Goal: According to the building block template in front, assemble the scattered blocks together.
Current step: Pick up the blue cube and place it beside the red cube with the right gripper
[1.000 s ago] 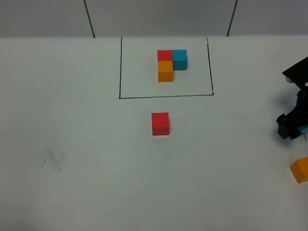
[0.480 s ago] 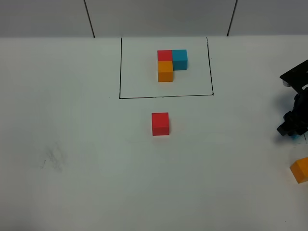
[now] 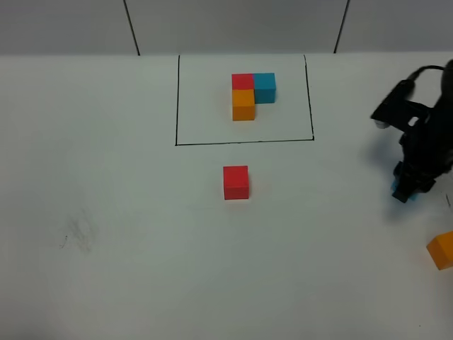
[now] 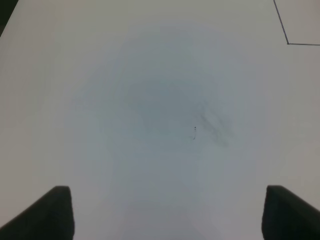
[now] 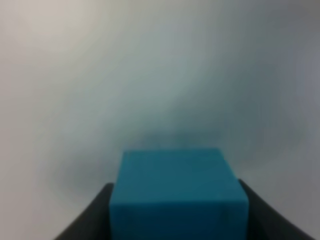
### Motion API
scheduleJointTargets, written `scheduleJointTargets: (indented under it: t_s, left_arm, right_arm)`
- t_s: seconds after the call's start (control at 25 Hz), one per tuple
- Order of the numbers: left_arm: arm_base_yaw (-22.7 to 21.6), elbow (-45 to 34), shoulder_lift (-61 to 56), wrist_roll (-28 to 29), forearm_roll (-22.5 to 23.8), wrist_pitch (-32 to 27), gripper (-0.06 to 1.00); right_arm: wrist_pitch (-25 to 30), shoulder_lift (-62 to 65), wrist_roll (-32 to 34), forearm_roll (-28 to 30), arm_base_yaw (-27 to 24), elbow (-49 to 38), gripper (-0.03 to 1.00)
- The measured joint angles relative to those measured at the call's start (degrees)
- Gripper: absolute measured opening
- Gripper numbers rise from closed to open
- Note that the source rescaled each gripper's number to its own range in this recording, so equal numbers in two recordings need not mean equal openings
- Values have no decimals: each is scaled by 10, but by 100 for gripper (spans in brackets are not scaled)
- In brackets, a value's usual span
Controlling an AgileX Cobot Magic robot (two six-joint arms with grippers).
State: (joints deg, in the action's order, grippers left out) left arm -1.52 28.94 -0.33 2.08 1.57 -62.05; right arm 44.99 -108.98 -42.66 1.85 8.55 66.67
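Note:
The template, a joined L of red, blue and orange cubes, sits inside a thin black rectangle at the back centre. A loose red cube stands just in front of the frame. A loose orange cube lies at the right edge. My right gripper is shut on the loose light blue cube, with a dark finger on each side of it, held over the table on the right. A sliver of blue shows under the fingers in the high view. My left gripper is open and empty over bare table, out of the high view.
The table is white, with a faint grey smudge at the left front. A corner of the black frame line shows in the left wrist view. A grey wall with dark seams runs along the back.
My right arm has moved left and slightly toward the back, into the view, carrying the light blue cube. The red and orange loose cubes have not moved.

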Motion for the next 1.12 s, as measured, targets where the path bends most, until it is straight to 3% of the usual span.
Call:
scheduleJointTargets:
  t_s: [0.16,0.36,0.72,1.12]
  left_arm:
    - [0,0,0,0,0,0,72]
    - [0,0,0,0,0,0,72]
    - [0,0,0,0,0,0,72]
    - [0,0,0,0,0,0,72]
  right_arm:
    - [2,-4,-82,-3,72,47,26]
    - [11,-38,-110,-18,134,115,26]
    - [38,-94,-116,-34,206,182,26]
    - [37,-104,-144,-63,242,186,26]
